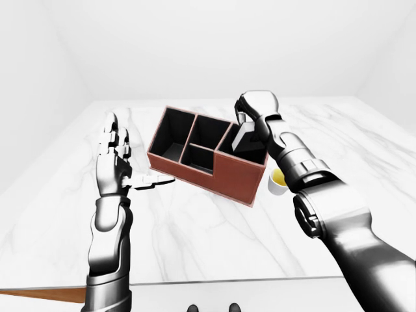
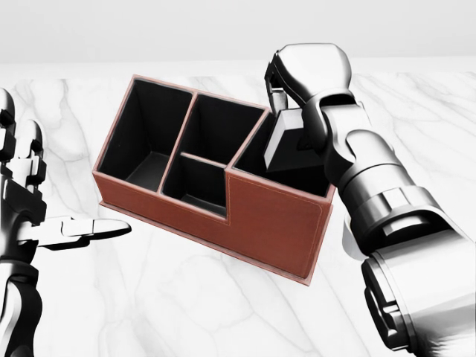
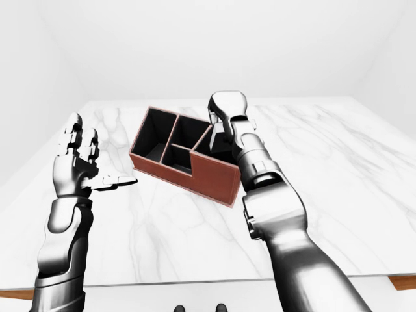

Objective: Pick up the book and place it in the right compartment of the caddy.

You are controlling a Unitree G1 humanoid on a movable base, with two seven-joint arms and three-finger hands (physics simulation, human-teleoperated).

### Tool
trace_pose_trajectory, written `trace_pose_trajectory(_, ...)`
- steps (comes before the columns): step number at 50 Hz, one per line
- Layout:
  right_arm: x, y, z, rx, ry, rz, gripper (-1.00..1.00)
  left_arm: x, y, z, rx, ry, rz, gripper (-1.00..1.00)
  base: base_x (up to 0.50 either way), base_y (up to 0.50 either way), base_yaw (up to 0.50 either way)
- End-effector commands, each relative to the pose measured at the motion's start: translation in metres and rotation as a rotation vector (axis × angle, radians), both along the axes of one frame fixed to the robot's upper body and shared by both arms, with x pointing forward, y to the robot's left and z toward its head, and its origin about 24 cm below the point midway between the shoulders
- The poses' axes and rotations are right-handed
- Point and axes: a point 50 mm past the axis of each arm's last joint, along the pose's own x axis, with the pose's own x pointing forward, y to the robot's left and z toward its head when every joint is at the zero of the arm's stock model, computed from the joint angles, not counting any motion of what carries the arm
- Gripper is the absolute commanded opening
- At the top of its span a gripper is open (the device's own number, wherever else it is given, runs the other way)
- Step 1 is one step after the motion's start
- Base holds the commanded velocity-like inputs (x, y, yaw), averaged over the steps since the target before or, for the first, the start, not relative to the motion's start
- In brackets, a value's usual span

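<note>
Marble table (image 1: 214, 240) filled most of each view, and a brown caddy (image 2: 268, 219) with black insides sat near the middle of it. Over the caddy's right compartment, in the upper middle of the head view, the right hand (image 2: 309, 74) had its fingers closed on a white book (image 2: 286, 145). The book hung tilted, with its low end down inside that compartment. At the left edge, the left hand (image 2: 26, 193) stood up with its fingers spread wide, holding nothing, near the caddy but not touching it. A small cup (image 1: 277, 180) with yellow inside stood just right of the caddy in the left-eye view.
</note>
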Motion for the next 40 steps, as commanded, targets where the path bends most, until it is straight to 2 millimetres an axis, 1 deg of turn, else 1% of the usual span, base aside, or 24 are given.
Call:
trace_pose_trajectory(1, 0.000, 0.001, 0.004, -0.017, -0.039, -0.001, -1.00, 0.001, 0.001, 0.000, -0.002, 0.000, 0.006, 1.00, 0.00, 0.00, 0.00)
trace_pose_trajectory(9, -0.001, 0.005, -0.002, -0.022, -0.026, 0.007, -1.00, 0.001, 0.002, 0.000, -0.005, 0.000, 0.010, 1.00, 0.00, 0.00, 0.00)
trace_pose_trajectory(18, -0.001, 0.006, -0.004, -0.028, -0.020, 0.009, -1.00, 0.002, 0.003, -0.001, -0.008, 0.005, 0.018, 1.00, 0.00, 0.00, 0.00)
trace_pose_trajectory(31, 0.000, 0.000, -0.008, -0.036, -0.005, -0.034, -1.00, 0.003, 0.004, -0.001, -0.011, 0.006, 0.024, 1.00, 0.00, 0.00, 0.00)
trace_pose_trajectory(40, -0.001, -0.004, -0.016, -0.047, 0.010, -0.056, -1.00, 0.003, 0.005, -0.001, -0.016, 0.008, 0.030, 1.00, 0.00, 0.00, 0.00)
